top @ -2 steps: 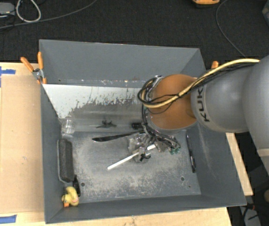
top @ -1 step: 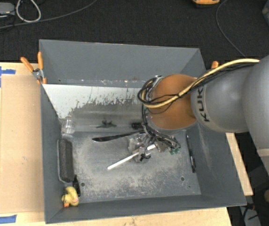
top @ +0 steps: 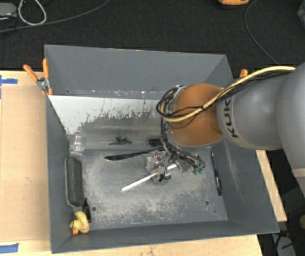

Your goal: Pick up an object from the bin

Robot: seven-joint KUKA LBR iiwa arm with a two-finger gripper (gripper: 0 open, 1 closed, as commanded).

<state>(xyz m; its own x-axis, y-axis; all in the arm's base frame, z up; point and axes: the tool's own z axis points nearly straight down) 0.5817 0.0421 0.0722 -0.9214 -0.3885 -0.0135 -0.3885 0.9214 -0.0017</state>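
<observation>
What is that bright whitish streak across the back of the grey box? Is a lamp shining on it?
In the camera view, a pale band of glare runs across the sloped back wall of the grey metal bin, so the light probably comes from above. The bin's floor is duller and reflects far less. The arm's rounded orange cover has only a soft sheen.

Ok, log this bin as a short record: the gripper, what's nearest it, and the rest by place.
bin: grey metal
gripper: low over the floor, right of the middle
nearest: white rod, lying slantwise, its upper end at the gripper
beside it: dark slim utensil, to the gripper's left in the view
left wall: long black object, lying along it
front left corner: small yellow thing
right side: black pen-like stick
held: cannot tell
</observation>
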